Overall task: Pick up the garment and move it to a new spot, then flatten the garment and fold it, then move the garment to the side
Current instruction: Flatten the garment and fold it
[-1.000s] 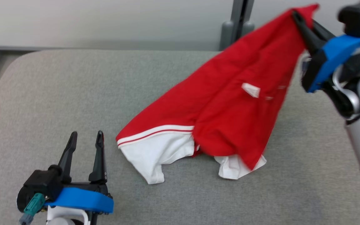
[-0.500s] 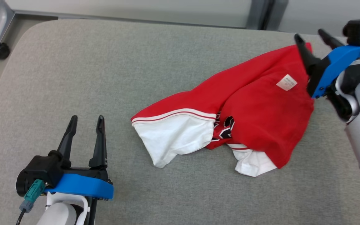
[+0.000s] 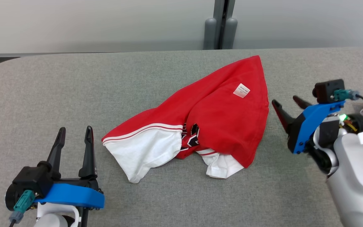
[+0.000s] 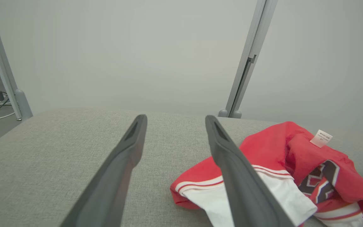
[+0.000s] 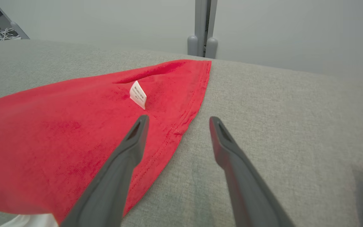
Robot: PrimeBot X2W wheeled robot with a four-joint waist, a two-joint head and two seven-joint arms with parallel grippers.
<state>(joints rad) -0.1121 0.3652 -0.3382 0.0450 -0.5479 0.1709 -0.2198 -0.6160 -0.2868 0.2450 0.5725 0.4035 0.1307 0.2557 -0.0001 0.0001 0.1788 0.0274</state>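
**Item 1, landmark.** Grey post (image 3: 221, 28), upright against the pale wall. I place everything else from it.

**Item 2, table (image 3: 74, 82).** Grey woven top. Its far edge runs just in front of the post's foot.

**Item 3, garment (image 3: 219, 116).** Red shirt lying crumpled on the table in front of the post, unfolded. Its pointed red corner is the part nearest the post, slightly to the right of it. From there the body spreads toward me and to the left. A small white label (image 3: 241, 90) sits on the red cloth below that corner. One white sleeve (image 3: 143, 154) with a red-and-white striped band lies at the end farthest from the post, left of it. A smaller white sleeve (image 3: 221, 164) pokes out from under the near hem. I see a patch of black-and-white print (image 3: 192, 135) between the two.

**Item 4, left gripper (image 3: 76, 128).** Far from the post, low on its left, well clear of the garment. Jaws spread wide, nothing between them.

**Item 5, right gripper (image 3: 284, 99).** To the right of the post and nearer to me, just beside the garment's right hem. Jaws parted and empty. In the right wrist view one of the fingers (image 5: 124, 157) overlaps the hem, and I cannot tell whether it touches.
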